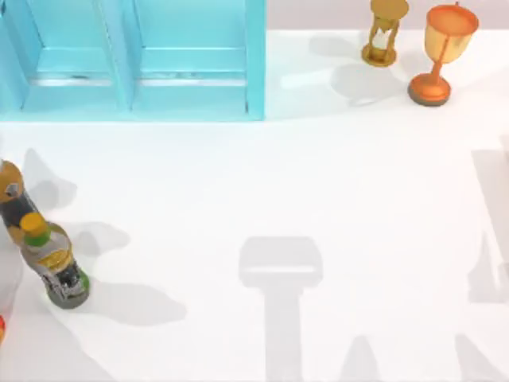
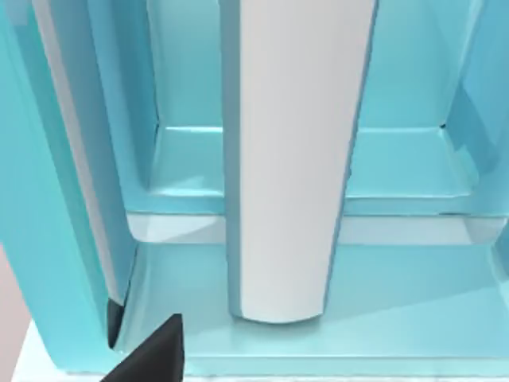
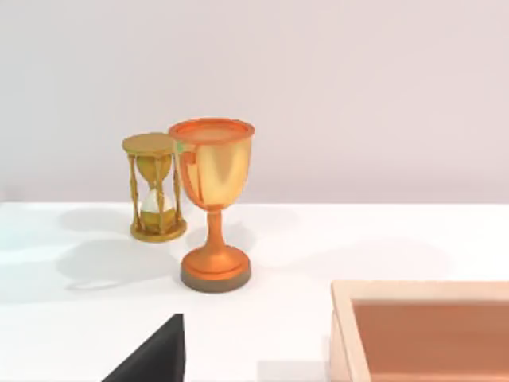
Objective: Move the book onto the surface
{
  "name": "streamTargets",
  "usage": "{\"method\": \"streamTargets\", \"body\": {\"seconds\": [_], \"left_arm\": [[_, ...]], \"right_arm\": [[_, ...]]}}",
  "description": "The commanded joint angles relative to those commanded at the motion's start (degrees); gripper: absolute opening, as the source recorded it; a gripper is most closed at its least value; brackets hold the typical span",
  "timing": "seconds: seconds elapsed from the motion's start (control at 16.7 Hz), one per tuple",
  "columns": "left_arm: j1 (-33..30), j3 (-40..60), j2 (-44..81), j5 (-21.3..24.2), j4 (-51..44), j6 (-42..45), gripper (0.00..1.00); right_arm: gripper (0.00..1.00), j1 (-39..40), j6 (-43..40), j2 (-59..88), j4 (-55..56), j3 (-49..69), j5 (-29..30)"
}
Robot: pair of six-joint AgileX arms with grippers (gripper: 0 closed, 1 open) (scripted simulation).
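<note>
Starting at the left of the table (image 1: 262,199): two bottles stand near the edge, a yellow-capped bottle (image 1: 54,263) up front and a darker bottle (image 1: 12,199) just behind it, partly cut off. A tiny bit of something red (image 1: 1,328) pokes in at the very left edge too, can't tell what it is.

Up at the back left is the turquoise cabinet (image 1: 131,60). My left wrist cam is looking right into it, and the book (image 2: 290,159) is standing upright in one of its compartments with the white page edges facing me, so it's on the shelf and not on the table. All I see of my left claw (image 2: 151,354) is one dark fingertip low down in front of the cabinet, so I can't tell whether it's spread or closed.

Over at the back right there's a golden hourglass (image 1: 386,32) and just beside it an orange goblet (image 1: 441,52). The right wrist cam sees both, plus a wooden tray (image 3: 421,330) nearer the camera. Same deal with my right claw (image 3: 155,354): one dark tip, can't tell its state.
</note>
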Motion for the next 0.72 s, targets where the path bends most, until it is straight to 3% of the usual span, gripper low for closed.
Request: {"method": "streamTargets", "body": {"seconds": [0.24, 0.72], "left_arm": [[1.52, 4.58, 5.32, 2.65, 3.17, 0.62, 1.00], [0.76, 6.88, 7.24, 2.10, 2.98, 0.39, 1.00]], "right_arm": [[1.00, 0.00, 0.00, 0.00, 0.00, 0.00, 0.00], [1.00, 0.00, 0.00, 0.00, 0.00, 0.00, 0.00]]}}
